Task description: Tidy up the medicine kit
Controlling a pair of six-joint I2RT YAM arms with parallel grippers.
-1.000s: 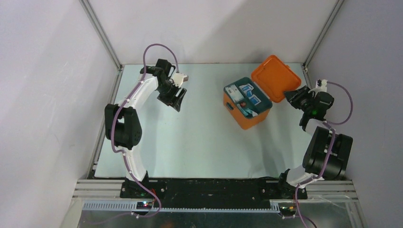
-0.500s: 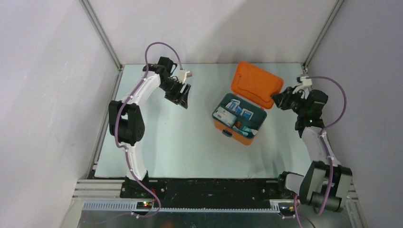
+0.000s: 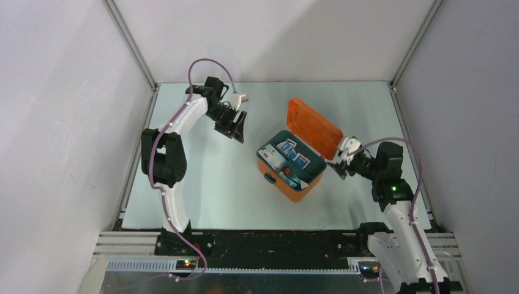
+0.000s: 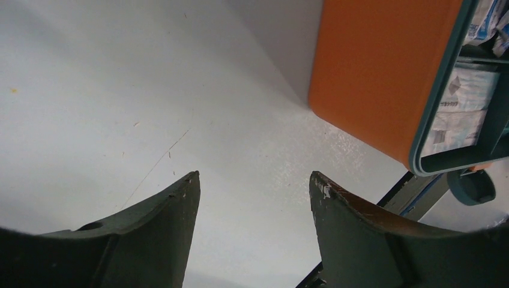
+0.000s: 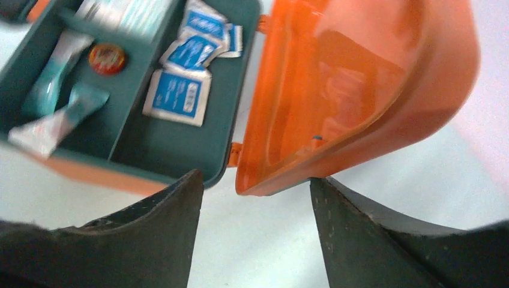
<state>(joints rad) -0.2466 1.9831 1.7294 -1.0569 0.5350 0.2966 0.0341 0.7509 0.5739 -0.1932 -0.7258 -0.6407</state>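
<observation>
Your desk [image 3: 202, 190] carries one large thing, the medicine kit [image 3: 287, 187]. It sits right of centre, turned at an angle, with its lid [image 3: 313, 128] swung up and back toward the right arm. Judge it as stiff, smooth plastic, probably light enough to skid if pushed, so brace the orange body before working the lid. The lid's thin rim looks like the best hold, and its hinges the weak point. The teal tray [image 5: 168, 147] fills the box.

Your right claw [image 5: 252, 180] stands open, with the lid's lower edge just past its tips, not pinched. Your left claw [image 4: 252, 180] is open and empty over bare desk beside the kit's wall.

Blue-and-white sachets [image 5: 179, 96] and a small round tin [image 5: 107, 58] lie loose inside.
</observation>
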